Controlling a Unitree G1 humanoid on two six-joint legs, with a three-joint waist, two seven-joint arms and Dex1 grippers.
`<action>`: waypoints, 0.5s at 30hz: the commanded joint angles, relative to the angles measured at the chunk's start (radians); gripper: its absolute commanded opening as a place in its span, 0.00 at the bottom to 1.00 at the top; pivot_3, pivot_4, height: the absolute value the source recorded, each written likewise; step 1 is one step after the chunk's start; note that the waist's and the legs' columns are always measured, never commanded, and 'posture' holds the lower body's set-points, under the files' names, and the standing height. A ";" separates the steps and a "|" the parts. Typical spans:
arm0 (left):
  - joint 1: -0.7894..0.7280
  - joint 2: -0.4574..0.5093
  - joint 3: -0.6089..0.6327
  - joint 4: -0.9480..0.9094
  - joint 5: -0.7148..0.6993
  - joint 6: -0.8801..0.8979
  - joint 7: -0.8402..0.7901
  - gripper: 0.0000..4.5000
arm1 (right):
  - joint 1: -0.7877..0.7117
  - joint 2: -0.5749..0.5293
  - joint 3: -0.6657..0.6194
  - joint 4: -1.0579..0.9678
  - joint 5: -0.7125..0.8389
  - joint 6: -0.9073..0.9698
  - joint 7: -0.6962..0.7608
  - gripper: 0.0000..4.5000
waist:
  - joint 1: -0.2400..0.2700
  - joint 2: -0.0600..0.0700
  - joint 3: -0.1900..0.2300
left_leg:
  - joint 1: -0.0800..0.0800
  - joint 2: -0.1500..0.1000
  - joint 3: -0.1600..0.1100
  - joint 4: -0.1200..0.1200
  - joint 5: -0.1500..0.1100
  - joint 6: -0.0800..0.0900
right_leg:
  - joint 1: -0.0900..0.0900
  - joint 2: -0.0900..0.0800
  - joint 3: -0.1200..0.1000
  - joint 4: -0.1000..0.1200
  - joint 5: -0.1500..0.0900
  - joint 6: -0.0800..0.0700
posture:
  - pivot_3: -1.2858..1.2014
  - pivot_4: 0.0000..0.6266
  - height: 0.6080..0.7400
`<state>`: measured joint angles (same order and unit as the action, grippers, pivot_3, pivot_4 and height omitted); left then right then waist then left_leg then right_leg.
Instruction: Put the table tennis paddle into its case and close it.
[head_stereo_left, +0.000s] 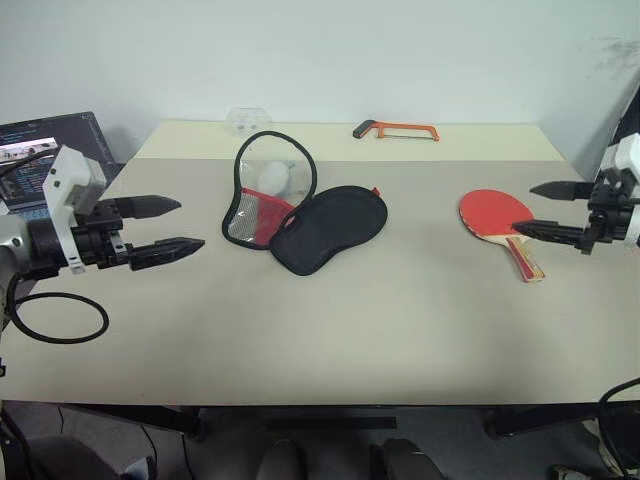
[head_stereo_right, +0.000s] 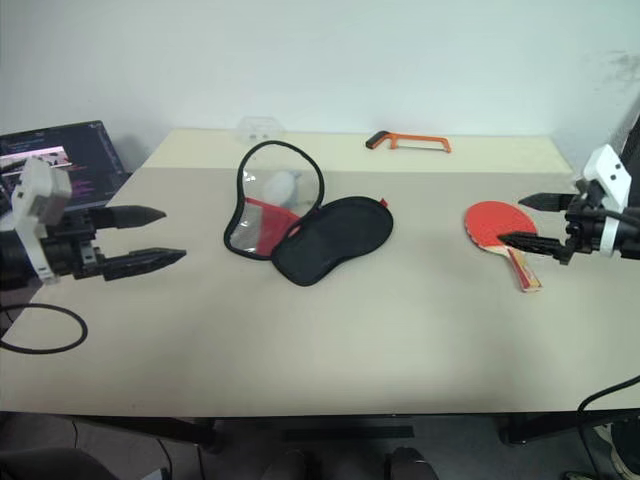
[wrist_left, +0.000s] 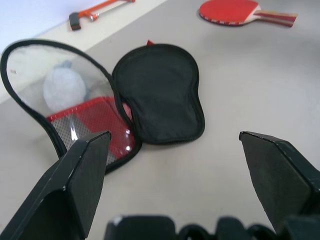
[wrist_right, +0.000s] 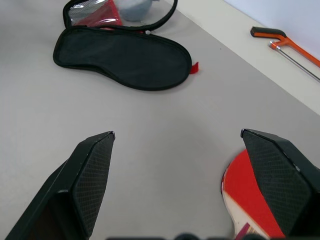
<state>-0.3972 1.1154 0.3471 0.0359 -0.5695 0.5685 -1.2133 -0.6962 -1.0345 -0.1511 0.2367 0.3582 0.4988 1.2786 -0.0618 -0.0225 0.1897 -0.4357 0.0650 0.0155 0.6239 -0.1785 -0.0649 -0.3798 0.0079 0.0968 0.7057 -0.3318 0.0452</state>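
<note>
The table tennis paddle (head_stereo_left: 497, 217) lies flat on the right side of the table, red face up, its wooden handle toward the front. The case (head_stereo_left: 300, 207) lies open in the middle: its black half (head_stereo_left: 329, 228) is flat, while its clear and red mesh half (head_stereo_left: 265, 190) stands up beside it. My right gripper (head_stereo_left: 545, 210) hovers open just right of the paddle, fingertips near the handle. My left gripper (head_stereo_left: 180, 225) is open above the table's left side, well apart from the case.
An orange hacksaw (head_stereo_left: 395, 129) lies at the back edge of the table. A small clear object (head_stereo_left: 248, 120) sits at the back left. A laptop (head_stereo_left: 45, 150) stands off the left edge. A black cable loop (head_stereo_left: 55, 318) lies at the left front.
</note>
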 joint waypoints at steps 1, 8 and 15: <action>0.001 0.030 0.050 -0.037 -0.010 0.003 0.003 1.00 | -0.035 0.005 -0.007 -0.028 0.032 0.003 0.013 0.99 | 0.000 0.000 0.000 | 0.000 0.000 0.000 0.000 0.000 0.000 | 0.000 0.000 0.000 0.000 0.000 0.000 | 0.52 0.24 1.00; -0.081 -0.021 -0.024 0.042 0.099 -0.029 0.169 1.00 | -0.062 0.051 0.012 -0.024 0.029 -0.016 -0.011 0.99 | 0.003 0.000 0.000 | 0.000 0.000 -0.001 0.001 0.000 0.000 | 0.000 0.000 -0.001 0.002 0.000 0.000 | 0.52 0.24 1.00; -0.351 -0.199 -0.190 0.194 0.246 -0.013 0.392 1.00 | -0.035 0.088 0.000 -0.063 0.038 -0.034 -0.032 0.99 | 0.015 -0.001 0.000 | 0.000 -0.001 -0.002 0.005 0.000 0.000 | 0.000 0.000 -0.001 0.006 0.000 0.000 | 0.52 0.24 1.00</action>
<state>-0.7018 0.9184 0.1640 0.2129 -0.3506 0.5614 -0.8639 -0.7314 -0.9501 -0.1271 0.2038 0.3764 0.4894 1.2570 -0.0468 -0.0232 0.1899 -0.4358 0.0642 0.0139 0.6288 -0.1784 -0.0649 -0.3793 0.0083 0.0957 0.7118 -0.3319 0.0456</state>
